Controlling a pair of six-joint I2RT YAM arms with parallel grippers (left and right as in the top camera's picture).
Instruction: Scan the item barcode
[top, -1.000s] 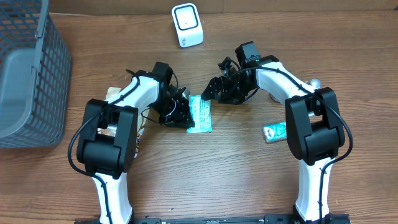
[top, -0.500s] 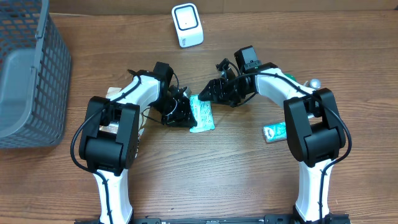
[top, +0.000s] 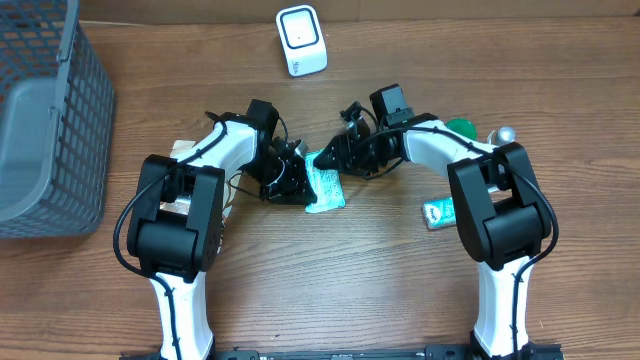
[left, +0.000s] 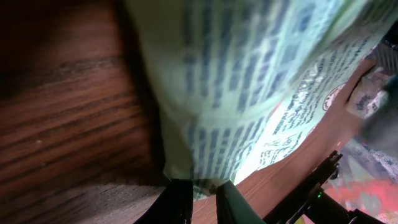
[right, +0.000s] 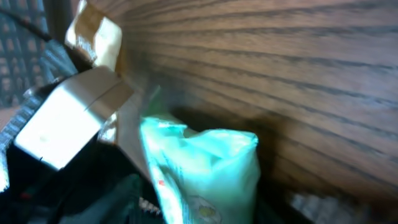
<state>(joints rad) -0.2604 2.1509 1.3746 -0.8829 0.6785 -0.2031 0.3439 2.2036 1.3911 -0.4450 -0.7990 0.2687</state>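
Nearest the base, at 4 o'clock on the wood-grain worktop (top: 350, 290): small teal sachet (top: 438, 212), glossy, lying flat, well apart from the work and untouched

At centre: pale green packet (top: 328, 188), thin crinkled film, roughly rectangular, densely printed in dark text, soft enough to bow and fold. Resting on or just above the wood; cannot tell which

Left claw (top: 292, 185), at 9 o'clock of the packet: nearly closed, pinched on the packet's side edge, with film wedged between the fingertips (left: 177, 202) in the wrist view

Right claw (top: 330, 157), at 12 o'clock of the packet: part-way open about the top corner. Cannot tell whether gripping or merely touching

Step judged: securing and orienting the packet between the two claws, ahead of presentation; not yet at the reader. Barcode not made out on any visible face

Next move calls for a firm hold on the far edge without creasing the film, then a lift and a turn of the coded face toward the reader window at 12 o'clock

Farther off, at 12 o'clock: white scanner (top: 301, 40), rounded hard plastic, upright, with a square window on its face

At 9 to 10 o'clock, far edge: grey lattice basket (top: 85, 120), rigid, open-topped
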